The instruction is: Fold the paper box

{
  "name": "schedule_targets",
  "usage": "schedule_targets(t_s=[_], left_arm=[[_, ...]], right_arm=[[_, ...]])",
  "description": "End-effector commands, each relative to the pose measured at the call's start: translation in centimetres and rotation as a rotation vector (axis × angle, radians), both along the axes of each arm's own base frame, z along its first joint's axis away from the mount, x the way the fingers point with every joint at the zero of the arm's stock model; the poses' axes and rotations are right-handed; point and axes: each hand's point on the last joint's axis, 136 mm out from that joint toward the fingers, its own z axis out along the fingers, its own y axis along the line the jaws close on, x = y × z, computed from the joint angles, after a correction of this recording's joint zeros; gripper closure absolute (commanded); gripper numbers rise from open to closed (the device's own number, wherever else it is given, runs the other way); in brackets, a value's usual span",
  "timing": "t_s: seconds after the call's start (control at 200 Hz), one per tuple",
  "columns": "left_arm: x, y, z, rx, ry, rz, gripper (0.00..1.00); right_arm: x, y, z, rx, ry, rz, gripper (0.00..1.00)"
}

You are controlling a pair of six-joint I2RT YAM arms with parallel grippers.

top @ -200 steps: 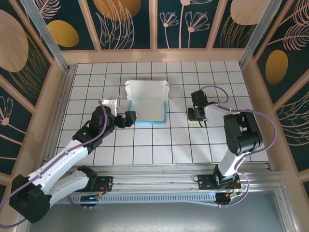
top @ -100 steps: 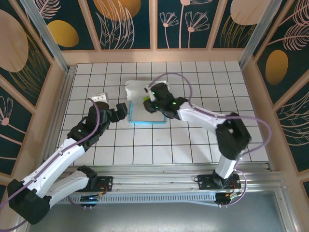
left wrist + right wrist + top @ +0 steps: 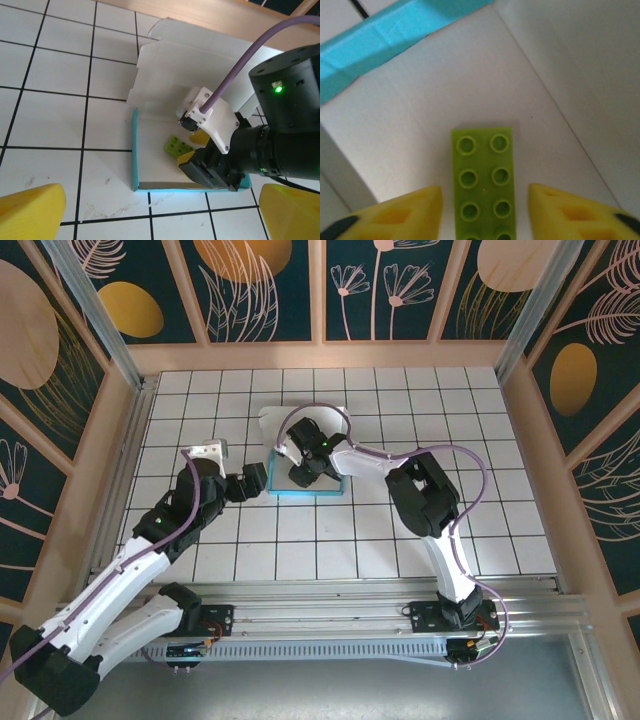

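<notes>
A: From above, the paper box [image 3: 272,426] lies midway on the bench [image 3: 360,540], back wall raised, blue rim nearest. The right pincer [image 3: 303,473] reaches inside; the left pincer [image 3: 256,481], spread, sits just beside its left edge.
B: Left wrist?
A: A green brick [image 3: 178,146] rests on the box's white floor, at the right pincer's tips.
B: Right wrist?
A: Its fingers [image 3: 395,215] are spread astride the brick, not touching. I'd move straight up, sparing the thin walls, before any folding.
</notes>
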Motion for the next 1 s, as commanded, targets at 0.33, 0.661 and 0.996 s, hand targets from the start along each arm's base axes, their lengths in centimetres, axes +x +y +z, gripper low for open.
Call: schedule_targets(t_s=[0.33, 0.661, 0.996], left_arm=[[6.1, 2.2, -0.5, 0.256, 0.016, 0.064, 0.19], [12.9, 0.4, -4.0, 0.087, 0.143, -0.214, 0.13], [16.7, -0.5, -7.0, 0.1, 0.114, -0.338, 0.06]], right_arm=[[0.4, -9.0, 14.8, 0.602, -0.063, -0.301, 0.35], [4.1, -13.8, 13.0, 0.662, 0.099, -0.305, 0.28], [7.2, -12.2, 11.3, 0.653, 0.109, -0.285, 0.38]])
